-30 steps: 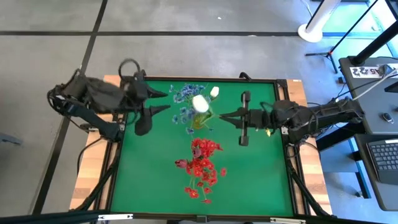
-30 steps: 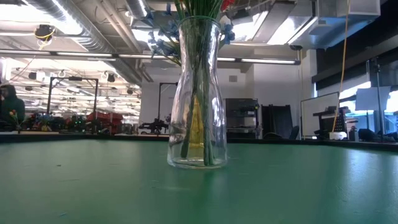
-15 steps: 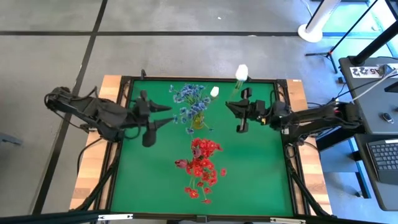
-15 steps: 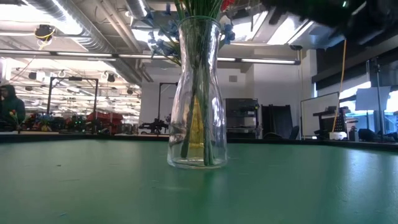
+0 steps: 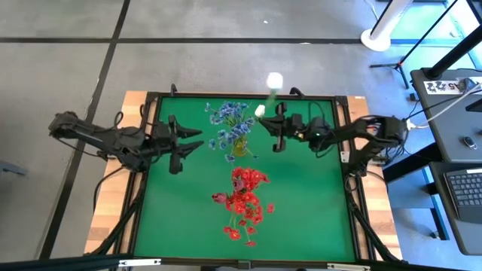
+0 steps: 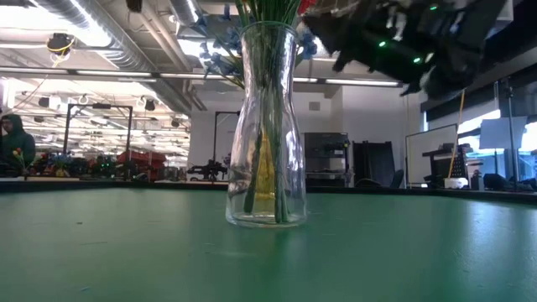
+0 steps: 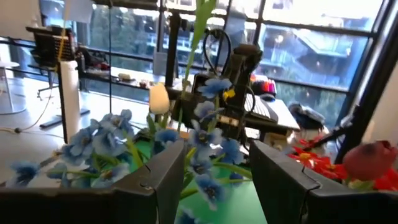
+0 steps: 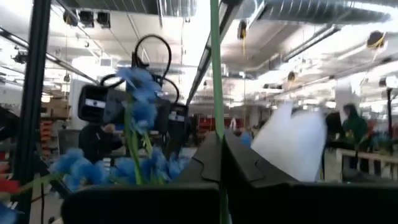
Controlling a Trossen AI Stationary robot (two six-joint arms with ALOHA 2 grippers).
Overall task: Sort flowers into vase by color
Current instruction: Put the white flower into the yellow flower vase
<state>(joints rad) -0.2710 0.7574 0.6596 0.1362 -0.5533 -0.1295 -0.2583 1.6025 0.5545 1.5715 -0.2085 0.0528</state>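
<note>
Blue flowers (image 5: 230, 124) and a white bud (image 5: 259, 111) stand in a vase (image 5: 239, 144) at the far middle of the green table. In the low view a clear glass vase (image 6: 267, 126) holds green stems. A cluster of red flowers (image 5: 245, 197) is nearer the front. My right gripper (image 5: 269, 126), just right of the blue flowers, is shut on a white flower whose bud (image 5: 274, 80) sits over the far edge. My left gripper (image 5: 197, 141) hangs open left of the vase, with the blue flowers (image 7: 205, 134) ahead of its fingers. My right gripper pinches the white flower's thin green stem (image 8: 216, 118) between its two shut fingers. The fingers come from the table's right and slant upward. The stem rises past the fingertips to the bud, and the flower is lifted clear of table and vase.
The table has a dark raised frame (image 5: 151, 150) around the green mat. A dark pink bud (image 7: 373, 158) shows beside the red flowers in the left wrist view. Bare mat lies left and right of the red cluster.
My right gripper has sunk and moved toward the far edge, its fingers tipping upward. The white bud swung from above the vase out over the far edge. My left gripper has sunk and barely moved sideways, staying open.
</note>
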